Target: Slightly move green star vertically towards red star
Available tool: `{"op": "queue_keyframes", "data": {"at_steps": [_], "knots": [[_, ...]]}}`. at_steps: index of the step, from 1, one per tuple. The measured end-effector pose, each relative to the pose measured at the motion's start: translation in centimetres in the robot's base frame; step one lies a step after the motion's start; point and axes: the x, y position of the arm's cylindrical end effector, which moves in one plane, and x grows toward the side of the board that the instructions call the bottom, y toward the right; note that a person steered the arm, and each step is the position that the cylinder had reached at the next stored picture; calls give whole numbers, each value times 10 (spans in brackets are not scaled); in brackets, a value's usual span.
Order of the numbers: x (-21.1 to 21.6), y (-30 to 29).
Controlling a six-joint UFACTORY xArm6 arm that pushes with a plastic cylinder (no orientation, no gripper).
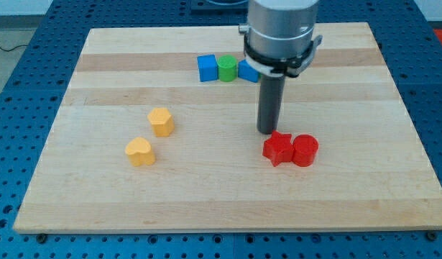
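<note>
Right of centre, my tip (268, 132) rests just above the red star (277, 149) — a bare rod, no hand to open or close. No green star shows, perhaps hidden behind the arm; the only green block (226, 68) in plain view — round-looking — sits at upper centre between blue blocks (206, 67), so the step looks barely begun: next, find it, push downward.

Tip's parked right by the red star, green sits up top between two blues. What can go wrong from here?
1. My tip sits right against the red star, so moving off carelessly could knock it.
2. The green block appears to touch the left blue block and the right blue block; pushing it down may drag either along.
</note>
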Motion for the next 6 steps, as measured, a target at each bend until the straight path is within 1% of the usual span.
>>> {"op": "queue_keyframes", "data": {"at_steps": [1,2,3,4,5,6], "knots": [[-28,42],[-83,91],[-149,100],[-197,60],[-182,26],[-139,15]]}}
